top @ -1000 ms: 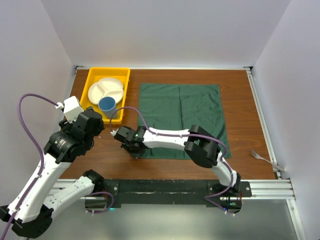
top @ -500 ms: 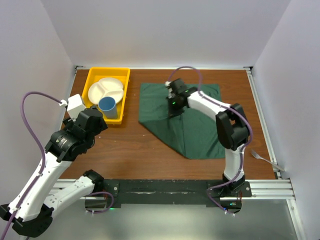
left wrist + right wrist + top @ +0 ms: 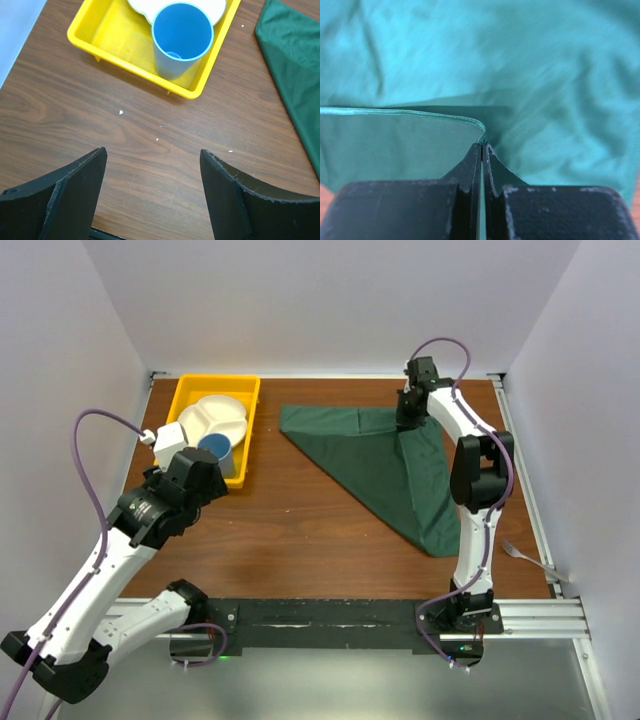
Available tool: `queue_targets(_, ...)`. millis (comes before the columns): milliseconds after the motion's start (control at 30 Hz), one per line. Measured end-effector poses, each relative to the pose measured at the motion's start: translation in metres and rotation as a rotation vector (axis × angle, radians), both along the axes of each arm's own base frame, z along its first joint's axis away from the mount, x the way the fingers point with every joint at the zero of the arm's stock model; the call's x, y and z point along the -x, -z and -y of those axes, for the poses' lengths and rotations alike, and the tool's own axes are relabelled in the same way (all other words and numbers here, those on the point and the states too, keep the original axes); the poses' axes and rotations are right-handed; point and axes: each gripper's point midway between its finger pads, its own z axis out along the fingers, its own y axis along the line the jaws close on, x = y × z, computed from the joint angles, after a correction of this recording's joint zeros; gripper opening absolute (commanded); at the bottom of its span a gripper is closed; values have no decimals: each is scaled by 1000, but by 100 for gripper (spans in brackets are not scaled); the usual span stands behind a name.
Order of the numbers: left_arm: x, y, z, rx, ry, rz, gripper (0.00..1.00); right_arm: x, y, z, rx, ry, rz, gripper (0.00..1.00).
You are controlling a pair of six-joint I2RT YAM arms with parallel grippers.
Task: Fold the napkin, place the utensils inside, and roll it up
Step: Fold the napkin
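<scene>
napkin (image 3: 385, 460) x1: lying as a triangle, far-right tabletop (image 3: 280, 530) | right tool (image 3: 482, 147): pinching its corner | left tool (image 3: 152, 151): hanging spread, gripping nothing, near 1 yellow tray (image 3: 107, 47) carrying 1 blue cup (image 3: 182, 37), 1 white divided plate (image 3: 215, 420) | fork (image 3: 530, 556) x1: lying at right edge

This looks like a robotics lab test cell: a wood-grain bench (image 3: 290, 530) is boxed in on three sides by plain white panels (image 3: 330, 300). A left arm (image 3: 95, 575) and a right arm (image 3: 470, 540), both trailing purple cables, are bolted to an aluminium rail (image 3: 540, 618) along the near edge.
</scene>
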Motion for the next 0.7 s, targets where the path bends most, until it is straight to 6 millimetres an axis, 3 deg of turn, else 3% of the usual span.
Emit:
queue_targets(333,-5,10,12,12,46,-35,81,-48,-15,62,41,123,69,0)
queue_targets(700,-9,16,21,20,74,-62,81,-72,-3,97,36,200,85,0)
